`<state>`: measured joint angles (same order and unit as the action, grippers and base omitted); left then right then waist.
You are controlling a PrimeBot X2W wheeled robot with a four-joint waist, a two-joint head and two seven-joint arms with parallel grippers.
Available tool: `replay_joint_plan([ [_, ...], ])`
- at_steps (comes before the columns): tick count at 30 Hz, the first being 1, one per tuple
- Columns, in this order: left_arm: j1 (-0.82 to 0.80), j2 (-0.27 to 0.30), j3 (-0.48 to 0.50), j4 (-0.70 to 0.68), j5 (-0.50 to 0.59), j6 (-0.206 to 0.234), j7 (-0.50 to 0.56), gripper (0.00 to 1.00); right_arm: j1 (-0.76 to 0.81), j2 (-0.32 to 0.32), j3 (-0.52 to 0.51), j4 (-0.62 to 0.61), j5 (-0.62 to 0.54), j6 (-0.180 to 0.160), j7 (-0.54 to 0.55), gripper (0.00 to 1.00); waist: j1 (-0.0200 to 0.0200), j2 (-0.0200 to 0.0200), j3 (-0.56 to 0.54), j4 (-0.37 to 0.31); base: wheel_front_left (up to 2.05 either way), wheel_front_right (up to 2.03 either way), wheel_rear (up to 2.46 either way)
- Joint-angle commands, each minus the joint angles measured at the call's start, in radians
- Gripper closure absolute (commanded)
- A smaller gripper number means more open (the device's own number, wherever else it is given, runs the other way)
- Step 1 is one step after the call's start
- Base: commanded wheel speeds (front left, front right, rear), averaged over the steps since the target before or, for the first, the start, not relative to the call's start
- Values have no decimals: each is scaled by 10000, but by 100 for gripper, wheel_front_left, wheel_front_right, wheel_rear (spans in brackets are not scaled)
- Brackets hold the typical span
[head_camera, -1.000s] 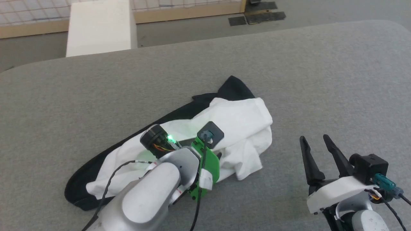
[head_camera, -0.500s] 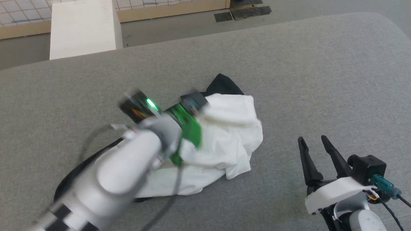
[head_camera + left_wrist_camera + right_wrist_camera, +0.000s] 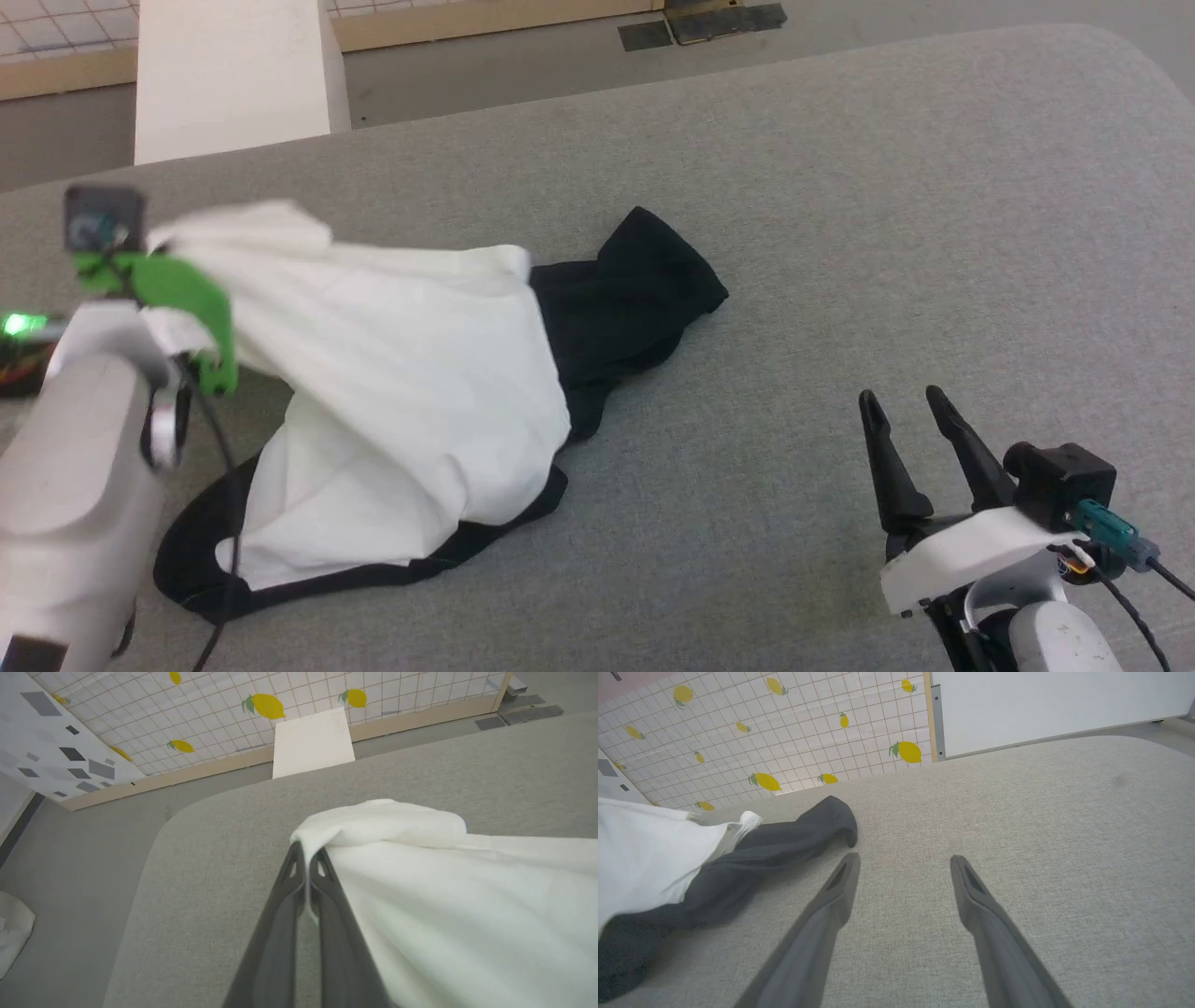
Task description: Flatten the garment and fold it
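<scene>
The garment [image 3: 401,364] lies on the grey table, its white panel stretched up and to the left and its black part [image 3: 625,299] bared at the right. My left gripper [image 3: 308,854] is shut on a bunched white edge of the garment [image 3: 444,896], held up above the table near its left end. In the head view the white cloth hides its fingers past the green mount [image 3: 173,289]. My right gripper [image 3: 904,401] stands open at the lower right, apart from the cloth. In its wrist view the open right gripper [image 3: 904,860] has bare table between its fingers, the black sleeve [image 3: 784,844] to their left.
The grey padded table [image 3: 934,233] has rounded corners and open surface to the right of the garment. A white board [image 3: 233,75] stands beyond the far edge. Dark mats [image 3: 709,23] lie on the floor behind. A lemon-patterned wall [image 3: 233,709] is further back.
My left gripper has shut on the white cloth and pulled it up and to the left, spreading the garment and baring its black part. The right gripper has stayed put.
</scene>
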<state>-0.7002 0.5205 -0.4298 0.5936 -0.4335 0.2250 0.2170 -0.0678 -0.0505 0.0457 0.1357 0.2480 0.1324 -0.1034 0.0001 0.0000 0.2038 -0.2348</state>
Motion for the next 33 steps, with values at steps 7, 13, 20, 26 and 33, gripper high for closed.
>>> replay_joint_plan([
  [7,1987,-127,837,104,-1303,152,-680,0,-114,3,-107,18,-64,-17,46,0,-1,0,-156,497,0,0,0],
  [13,3473,-1068,2019,-1425,-2230,-44,-3981,0,-133,3,27,-200,-300,-17,214,0,-1,0,-296,1001,0,0,0],
  [20,4796,-2256,3012,-4093,-1198,-155,-4779,0,-1032,3,204,-241,-1018,-17,913,0,-1,0,175,1891,0,0,0],
  [26,5437,-3712,3789,-5663,377,-831,-4784,0,-2752,3,444,1006,-1643,-17,2827,0,-1,0,858,2696,0,0,0],
  [33,5267,-4482,4135,-5757,1209,-1578,-4786,0,-4178,3,183,2805,-2344,-17,5830,0,-1,0,1414,3381,0,0,0],
])
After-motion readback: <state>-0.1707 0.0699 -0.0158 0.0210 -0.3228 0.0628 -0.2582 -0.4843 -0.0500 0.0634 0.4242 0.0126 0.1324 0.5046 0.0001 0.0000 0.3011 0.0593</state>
